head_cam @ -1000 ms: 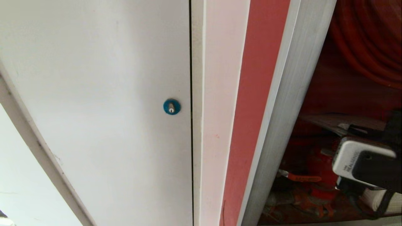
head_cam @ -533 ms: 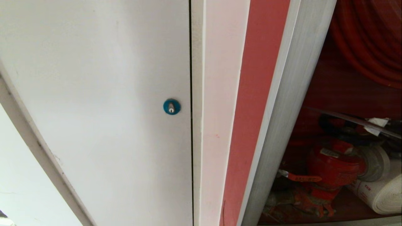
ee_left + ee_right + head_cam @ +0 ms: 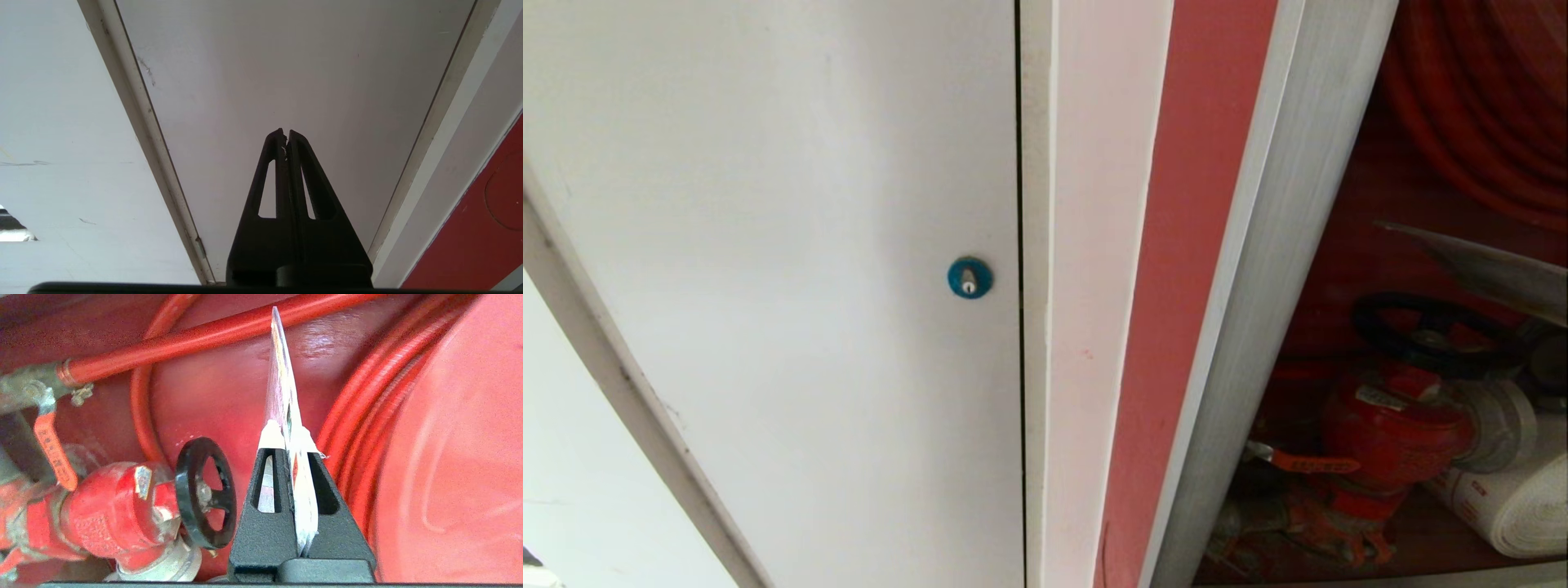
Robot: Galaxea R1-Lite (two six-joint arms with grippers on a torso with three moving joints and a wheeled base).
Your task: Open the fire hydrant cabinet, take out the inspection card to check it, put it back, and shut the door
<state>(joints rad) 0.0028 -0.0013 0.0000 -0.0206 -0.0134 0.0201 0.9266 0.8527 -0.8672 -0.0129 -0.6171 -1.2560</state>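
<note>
The fire hydrant cabinet [image 3: 1258, 327] stands open on the right of the head view, with its aluminium frame beside a red strip. The inspection card [image 3: 281, 384], a thin white sheet seen edge-on, is pinched in my right gripper [image 3: 288, 430], which is shut on it inside the cabinet. In the head view only the card's grey edge [image 3: 1478, 269] shows at the far right, above the valve; the gripper itself is outside that view. My left gripper [image 3: 286, 132] is shut and empty, parked facing a plain white panel. The cabinet's glass door is out of view.
Inside the cabinet are a red valve [image 3: 118, 506] with a black handwheel [image 3: 206, 492], coiled red hose [image 3: 367, 408] and a rolled white hose [image 3: 1515, 502]. A plain white door with a blue round lock [image 3: 969, 278] fills the left of the head view.
My right wrist has left the head view at the right edge. The card has risen and shifted right, uncovering the red valve and black handwheel. The left arm has not moved.
</note>
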